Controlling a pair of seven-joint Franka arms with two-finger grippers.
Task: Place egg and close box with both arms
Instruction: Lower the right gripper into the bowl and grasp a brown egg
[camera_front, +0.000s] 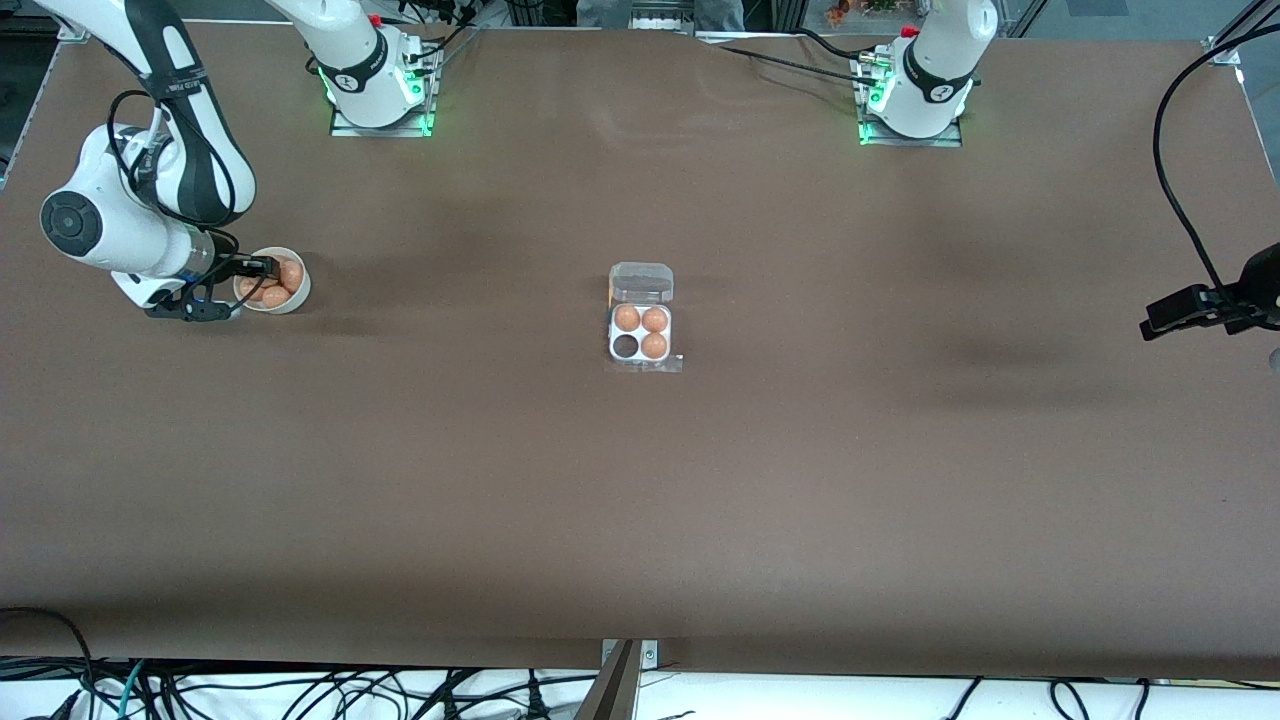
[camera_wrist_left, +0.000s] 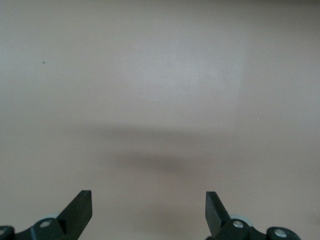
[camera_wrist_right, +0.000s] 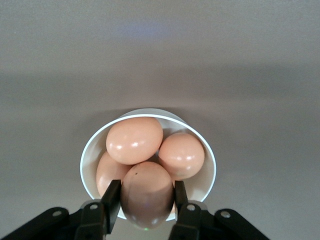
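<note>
The box (camera_front: 640, 333) lies mid-table with its clear lid (camera_front: 641, 283) folded open toward the robots' bases. Three of its cups hold orange-brown eggs, and the cup (camera_front: 626, 346) nearest the front camera at the right arm's end is empty. My right gripper (camera_front: 258, 268) reaches into a white bowl (camera_front: 299, 296) of eggs. In the right wrist view the right gripper (camera_wrist_right: 147, 200) is shut on one egg (camera_wrist_right: 147, 192), its fingers (camera_wrist_right: 111, 197) pressed to both sides. My left gripper (camera_front: 1165, 312) hangs open over bare table, with nothing between its fingers (camera_wrist_left: 80, 210).
Three more eggs (camera_wrist_right: 134, 140) sit in the bowl (camera_wrist_right: 87, 150), touching the gripped one. Brown table stretches between bowl and box. A black cable (camera_front: 1175, 200) loops above the table at the left arm's end.
</note>
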